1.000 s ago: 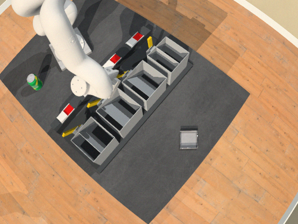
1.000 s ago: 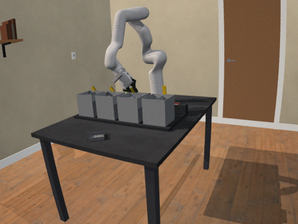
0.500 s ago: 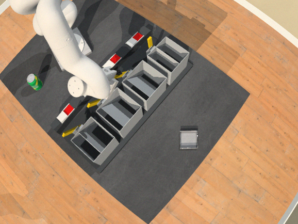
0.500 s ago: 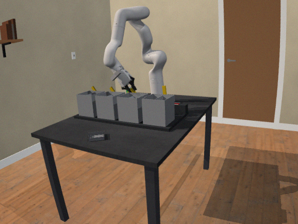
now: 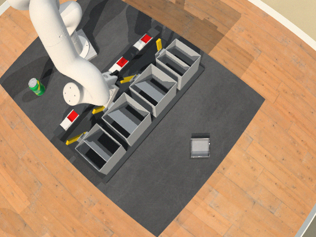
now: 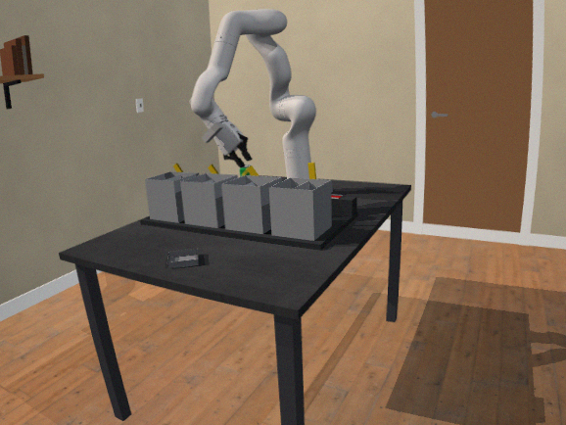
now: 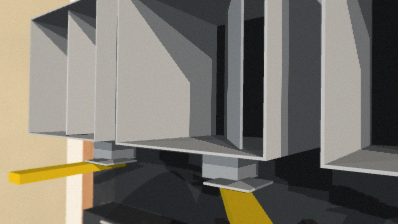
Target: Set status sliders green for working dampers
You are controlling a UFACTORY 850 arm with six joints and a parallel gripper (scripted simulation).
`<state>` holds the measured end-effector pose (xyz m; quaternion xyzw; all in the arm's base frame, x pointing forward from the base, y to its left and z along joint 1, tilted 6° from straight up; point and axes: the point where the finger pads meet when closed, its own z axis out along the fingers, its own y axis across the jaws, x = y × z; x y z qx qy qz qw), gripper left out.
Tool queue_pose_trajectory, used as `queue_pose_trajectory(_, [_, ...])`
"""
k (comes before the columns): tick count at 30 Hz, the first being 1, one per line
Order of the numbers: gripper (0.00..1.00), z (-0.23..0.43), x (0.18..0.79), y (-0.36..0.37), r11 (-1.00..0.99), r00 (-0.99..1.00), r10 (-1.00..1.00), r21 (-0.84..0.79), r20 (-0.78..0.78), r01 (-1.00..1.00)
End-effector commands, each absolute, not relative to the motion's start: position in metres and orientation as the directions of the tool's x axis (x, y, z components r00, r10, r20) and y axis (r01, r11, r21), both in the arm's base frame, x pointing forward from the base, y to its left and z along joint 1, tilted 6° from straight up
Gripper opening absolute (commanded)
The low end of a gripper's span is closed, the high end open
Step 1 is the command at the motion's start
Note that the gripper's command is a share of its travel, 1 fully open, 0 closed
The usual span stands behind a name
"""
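Four grey open-top dampers stand in a row on a dark base: first (image 5: 99, 148), second (image 5: 127, 118), third (image 5: 153, 88), fourth (image 5: 179, 61). Each has a yellow lever on its arm side: (image 5: 75, 138), (image 5: 98, 109), (image 5: 128, 78), (image 5: 158, 44). Three sliders show red beside a white cover: (image 5: 69, 119), (image 5: 118, 64), (image 5: 142, 41). The arm hides the second damper's slider. My gripper (image 5: 115, 73) hovers above the third damper's lever, partly open and empty; it also shows in the side view (image 6: 240, 157). In the wrist view that lever (image 7: 245, 207) lies just below me, and another lever (image 7: 47, 172) points left.
A green can (image 5: 36, 87) stands on the table left of the arm. A small grey tray (image 5: 200, 147) lies on the far side of the dampers. The robot base (image 5: 85, 49) sits behind the sliders.
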<state>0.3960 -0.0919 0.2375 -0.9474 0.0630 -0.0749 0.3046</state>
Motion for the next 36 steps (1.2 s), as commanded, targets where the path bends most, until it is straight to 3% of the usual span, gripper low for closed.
queue_pose_trajectory(1, [0.39, 0.243, 0.395, -0.096, -0.806, 0.981, -0.165, -0.587, 0.104, -0.073])
queue_pose_trajectory(16, [0.39, 0.255, 0.411, -0.086, -0.851, 0.979, -0.168, -0.519, 0.113, -0.086])
queue_pose_trajectory(36, [0.39, 0.303, 0.502, -0.019, -0.986, 0.981, -0.164, -0.06, 0.103, -0.158])
